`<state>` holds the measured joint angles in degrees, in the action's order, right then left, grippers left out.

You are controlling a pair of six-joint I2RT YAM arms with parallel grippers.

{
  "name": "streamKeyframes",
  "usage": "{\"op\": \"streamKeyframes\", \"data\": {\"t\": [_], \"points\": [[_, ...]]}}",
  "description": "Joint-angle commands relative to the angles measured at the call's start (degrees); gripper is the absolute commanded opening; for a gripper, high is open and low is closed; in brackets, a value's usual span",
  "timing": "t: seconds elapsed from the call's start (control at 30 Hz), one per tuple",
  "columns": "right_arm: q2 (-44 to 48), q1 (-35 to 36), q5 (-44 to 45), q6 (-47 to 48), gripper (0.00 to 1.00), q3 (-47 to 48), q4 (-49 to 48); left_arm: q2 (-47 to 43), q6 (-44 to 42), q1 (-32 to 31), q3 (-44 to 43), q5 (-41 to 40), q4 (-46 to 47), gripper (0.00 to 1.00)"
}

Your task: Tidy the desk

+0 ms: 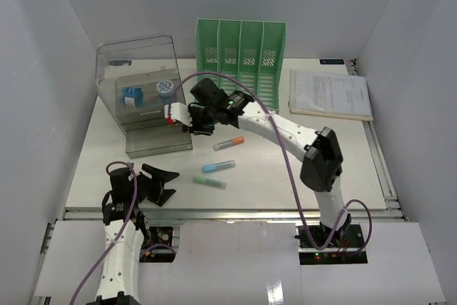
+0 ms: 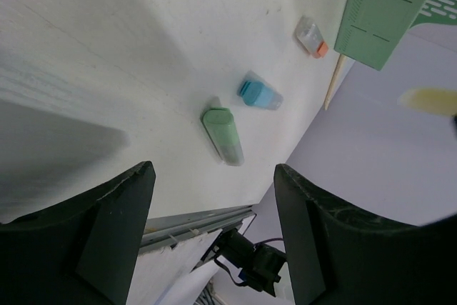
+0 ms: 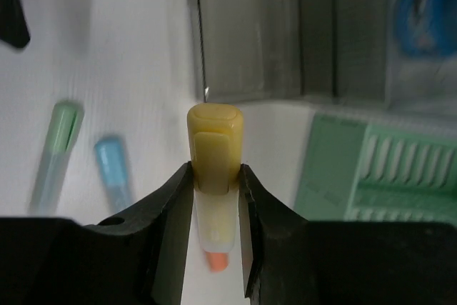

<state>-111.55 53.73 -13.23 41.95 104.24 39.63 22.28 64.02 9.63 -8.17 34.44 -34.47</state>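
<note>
Our right gripper (image 3: 214, 176) clamped the yellow-capped plastic highlighter (image 3: 214, 141), its length pointing toward the clear plastic drawer box (image 3: 250, 33) just ahead.

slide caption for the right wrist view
Right hand grips a yellow marker over the desk; a green marker and a blue marker lie on it.

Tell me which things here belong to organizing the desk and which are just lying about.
In the job: yellow highlighter in the right gripper; orange highlighter, blue highlighter, green highlighter loose on the desk; probably the clear drawer box.
Lying about for now: green file rack, paper stack.
</note>
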Motion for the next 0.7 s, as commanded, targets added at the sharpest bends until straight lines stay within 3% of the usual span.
{"op": "streamKeyframes", "data": {"t": [0.0, 0.07, 0.2, 0.37, 0.5, 0.57, 0.67], "points": [[-12.6, 4.7, 2.2, 7.3, 0.08, 17.6, 0.3, -4.3, -0.2, 0.0, -2.3, -1.2, -3.7, 0.78], [-16.7, 5.3, 3.1, 6.5, 0.08, 24.0, -2.6, -5.7, -0.1, 0.0, -1.9, -1.0, -3.9, 0.79], [-19.4, 7.7, 6.0, 3.3, 0.08, 20.8, -21.5, -9.5, -1.6, 0.0, -1.9, 0.4, -3.8, 0.84], [-23.8, 8.3, 11.3, -0.4, 0.12, 21.8, -29.6, -11.6, -2.6, 0.0, -2.2, 1.4, -3.5, 0.87], [-23.6, 8.1, 12.6, -0.1, 0.64, 19.8, -30.3, -11.7, -1.7, 0.0, -0.8, 3.2, -1.5, 0.88], [-20.5, 8.1, 11.8, -0.4, 0.78, 17.4, -30.2, -10.7, -0.6, 0.0, -0.1, 3.9, -0.3, 0.88], [-14.9, 7.5, 8.5, -2.2, 0.85, 13.0, -28.0, -9.1, -0.2, 0.0, -0.4, 3.9, 0.5, 0.88]]}}
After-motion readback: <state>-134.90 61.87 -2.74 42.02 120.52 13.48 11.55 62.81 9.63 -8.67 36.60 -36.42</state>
